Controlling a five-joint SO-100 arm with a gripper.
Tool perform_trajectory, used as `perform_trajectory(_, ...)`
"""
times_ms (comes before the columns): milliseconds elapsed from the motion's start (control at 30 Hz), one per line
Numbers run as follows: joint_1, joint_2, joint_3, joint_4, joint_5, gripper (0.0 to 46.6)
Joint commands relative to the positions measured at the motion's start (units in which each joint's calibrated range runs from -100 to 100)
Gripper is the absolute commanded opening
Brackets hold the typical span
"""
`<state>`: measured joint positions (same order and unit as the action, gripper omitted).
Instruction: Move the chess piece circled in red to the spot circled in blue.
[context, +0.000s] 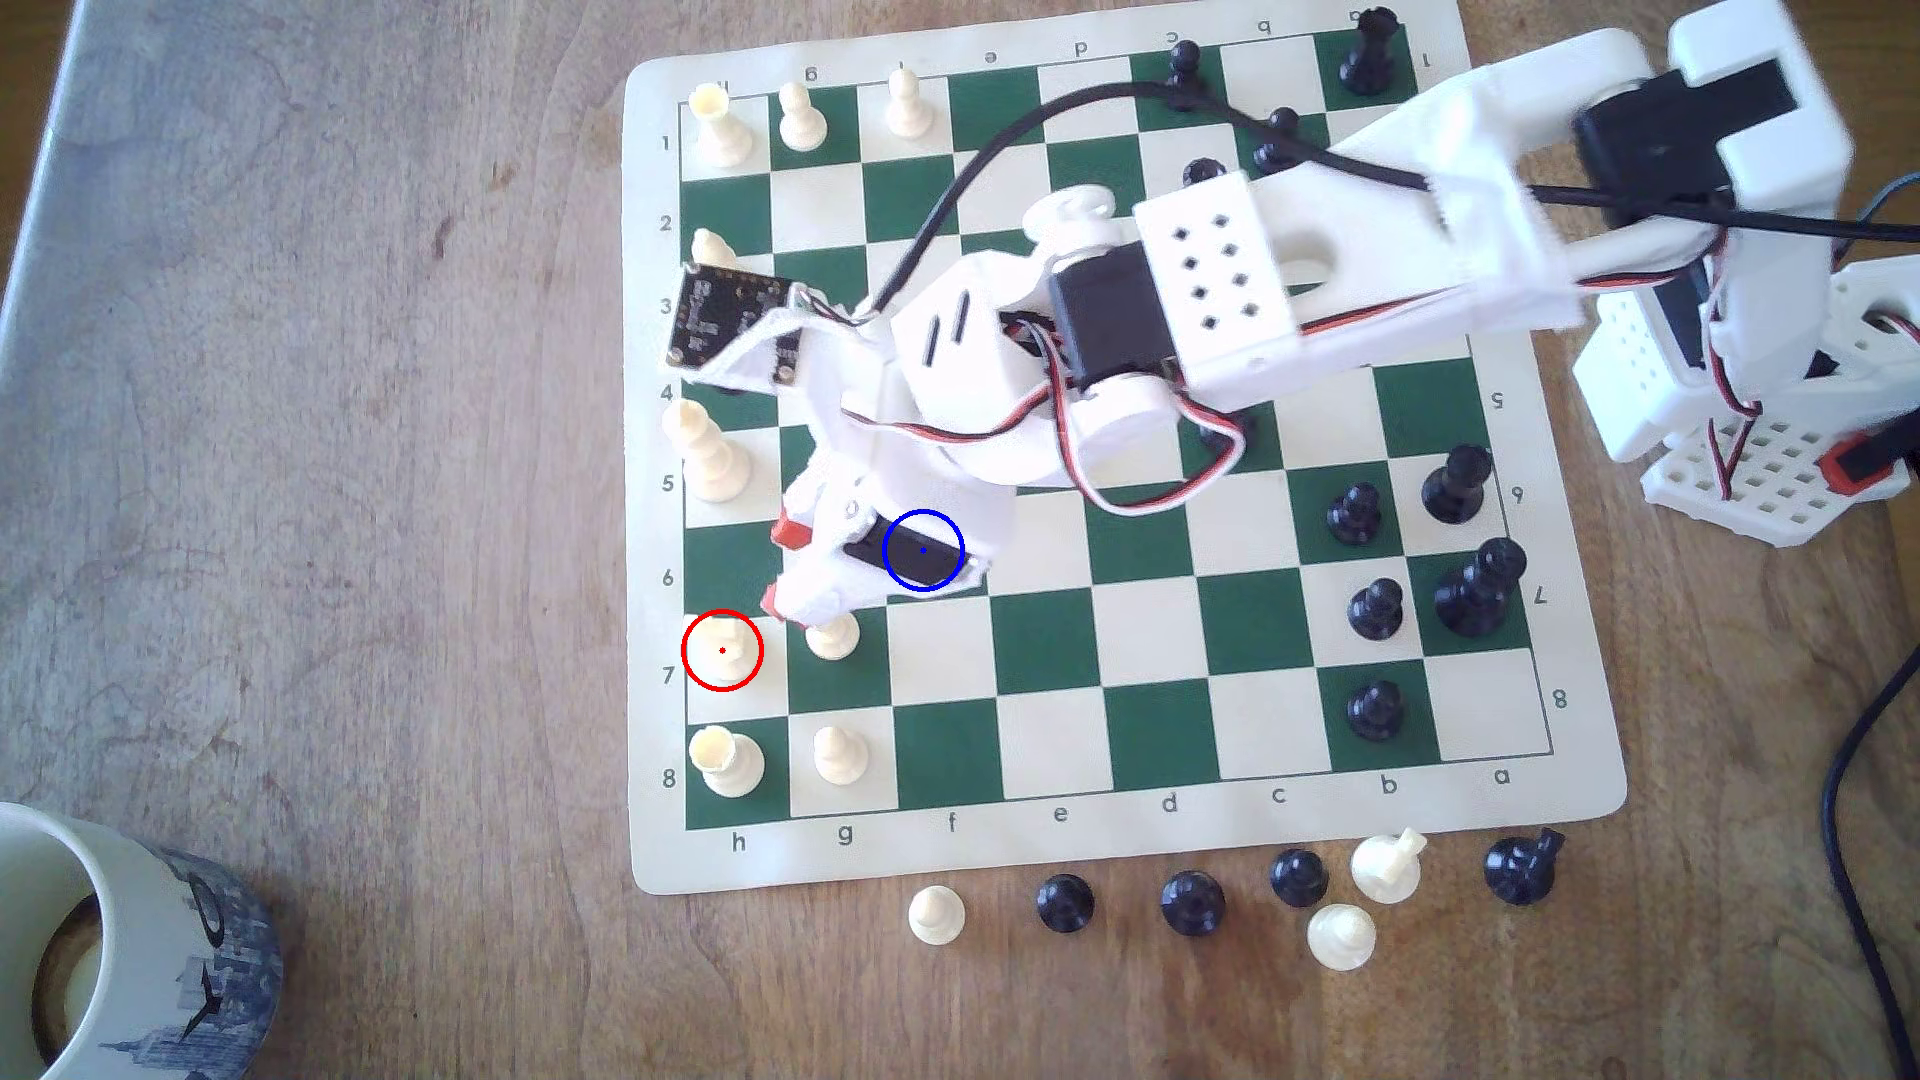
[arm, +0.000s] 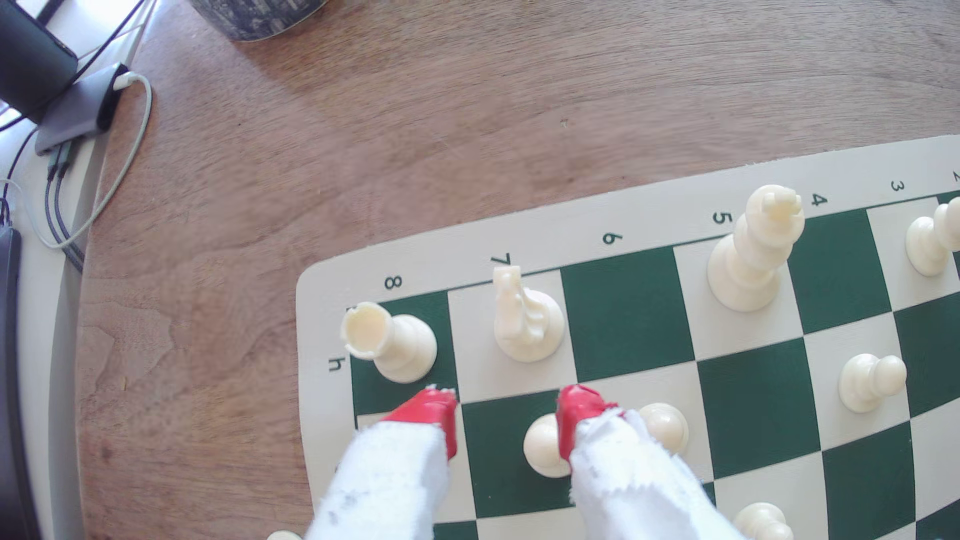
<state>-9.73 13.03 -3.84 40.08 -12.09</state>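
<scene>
The knight (context: 723, 646) is a short cream chess piece with a red ring drawn around it. It stands upright on a cream square at the board's edge, in row 7, column h. Nothing is touching it.

The gripper (context: 781, 566) hangs over the board with its two red tips about half open. It holds nothing. In the exterior view the knight sits at about 8 o'clock from the gripper, close by but apart. In the wrist view the knight (arm: 524, 322) stands just past the open tips, in line with the gap between them.

A cream pawn (context: 832, 633) stands on the green square beside the knight, at about 3 o'clock from it in the exterior view. In the wrist view one red tip covers part of this pawn (arm: 543, 446).

A cream rook (context: 727, 758) stands in the board's corner, at 6 o'clock from the knight in the exterior view.

The blue ring (context: 923, 550) is drawn at about 2 o'clock from the knight. The arm covers the square under it.
</scene>
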Motion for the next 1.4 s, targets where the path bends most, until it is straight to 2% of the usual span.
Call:
perform_trajectory(0,-0.08,-0.38,-4.77,-4.86,-0.24,10.8)
perform_trajectory(200,0.23,3.52,-7.58,-8.47,-0.39,11.0)
perform_trajectory(667,-0.32,11.84,-13.84,-11.09,1.42,11.6)
perform_trajectory(1367,0.07,20.93,-22.72,-10.84,2.69,10.6)
